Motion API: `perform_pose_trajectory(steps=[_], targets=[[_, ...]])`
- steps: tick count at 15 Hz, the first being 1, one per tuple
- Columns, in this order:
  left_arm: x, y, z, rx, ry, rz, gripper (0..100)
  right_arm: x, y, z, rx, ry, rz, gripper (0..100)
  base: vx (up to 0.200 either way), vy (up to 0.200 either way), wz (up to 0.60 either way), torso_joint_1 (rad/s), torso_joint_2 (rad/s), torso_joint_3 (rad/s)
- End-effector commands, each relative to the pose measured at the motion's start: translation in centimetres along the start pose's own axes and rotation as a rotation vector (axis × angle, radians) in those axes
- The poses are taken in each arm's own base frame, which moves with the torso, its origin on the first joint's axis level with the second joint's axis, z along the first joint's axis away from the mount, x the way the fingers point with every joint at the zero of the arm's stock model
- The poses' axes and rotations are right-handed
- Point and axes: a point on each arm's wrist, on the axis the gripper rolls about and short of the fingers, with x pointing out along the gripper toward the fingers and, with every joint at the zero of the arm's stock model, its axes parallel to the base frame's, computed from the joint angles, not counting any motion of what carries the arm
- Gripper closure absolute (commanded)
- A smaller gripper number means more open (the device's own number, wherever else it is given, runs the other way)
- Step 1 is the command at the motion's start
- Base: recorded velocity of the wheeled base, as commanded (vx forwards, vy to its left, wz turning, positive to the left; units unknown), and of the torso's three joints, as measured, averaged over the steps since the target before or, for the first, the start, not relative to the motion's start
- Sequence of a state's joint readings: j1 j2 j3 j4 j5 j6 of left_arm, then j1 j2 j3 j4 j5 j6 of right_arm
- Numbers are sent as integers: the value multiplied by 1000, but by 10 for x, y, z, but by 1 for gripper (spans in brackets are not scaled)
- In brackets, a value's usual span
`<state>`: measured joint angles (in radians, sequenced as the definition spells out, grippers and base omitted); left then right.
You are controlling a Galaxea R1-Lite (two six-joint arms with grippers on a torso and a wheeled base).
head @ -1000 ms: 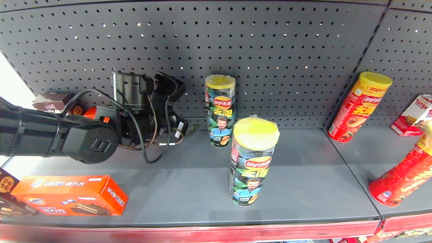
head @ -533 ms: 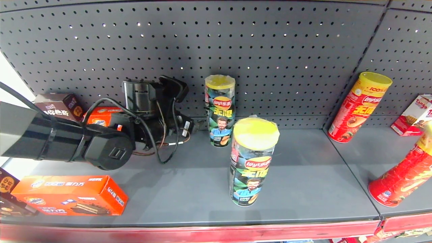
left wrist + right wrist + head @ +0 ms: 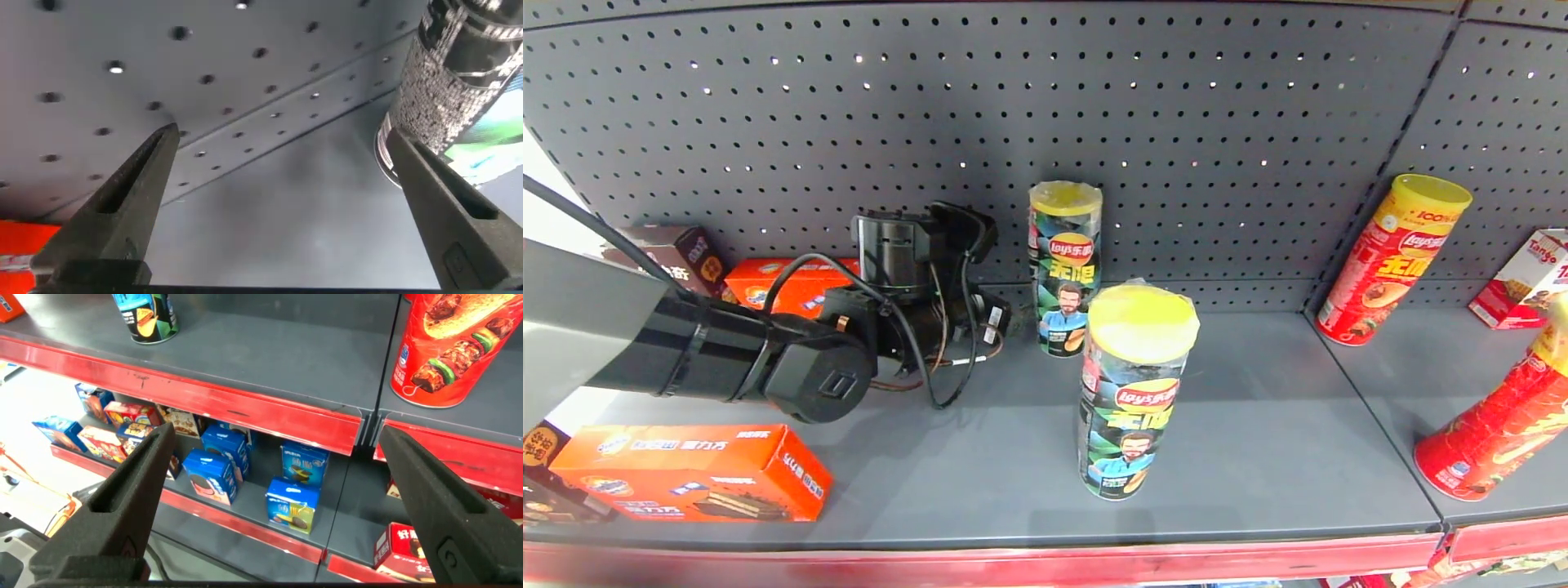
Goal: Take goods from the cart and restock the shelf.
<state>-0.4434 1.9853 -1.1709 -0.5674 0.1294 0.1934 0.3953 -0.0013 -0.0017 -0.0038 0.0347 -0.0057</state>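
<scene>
Two green-and-black chip cans with yellow lids stand on the grey shelf (image 3: 1258, 441): one at the back (image 3: 1065, 269), one nearer the front (image 3: 1135, 392). My left arm lies along the back of the shelf. Its gripper (image 3: 1006, 320) is just left of the back can's base. In the left wrist view the left gripper (image 3: 282, 135) is open and holds nothing. One fingertip (image 3: 400, 147) is at the lower side of the back can (image 3: 466, 90). My right gripper (image 3: 278, 437) is open and holds nothing, in front of the red shelf edge (image 3: 245, 400).
Two orange boxes (image 3: 690, 472) (image 3: 788, 286) and a dark box (image 3: 674, 249) lie at the left. Red chip cans (image 3: 1392, 257) (image 3: 1503, 425) lean in the bay to the right. The perforated back panel (image 3: 1176, 122) closes the rear. The lower shelf holds blue boxes (image 3: 216, 469).
My left arm has slid to the right along the back of the shelf, uncovering the rear orange box. The back can has shifted slightly to the right.
</scene>
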Motion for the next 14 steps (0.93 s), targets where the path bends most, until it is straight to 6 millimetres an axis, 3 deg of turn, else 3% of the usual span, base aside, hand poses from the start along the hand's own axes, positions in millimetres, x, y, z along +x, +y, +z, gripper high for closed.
perform_pose_trajectory(steps=[1,9,12,14], targets=[[2,-4,-2,-2,6,-9,0,0,0,0,0,1,1,0,0,0,0,0,0,0],[3,-10,0,-3,-20,-13,0,0,0,0,0,1,1,0,0,0,0,0,0,0],[-17,1,25,-7,-90,18,0,0,0,0,0,1,1,0,0,0,0,0,0,0],[-47,10,39,-13,-131,30,0,0,0,0,0,1,1,0,0,0,0,0,0,0]])
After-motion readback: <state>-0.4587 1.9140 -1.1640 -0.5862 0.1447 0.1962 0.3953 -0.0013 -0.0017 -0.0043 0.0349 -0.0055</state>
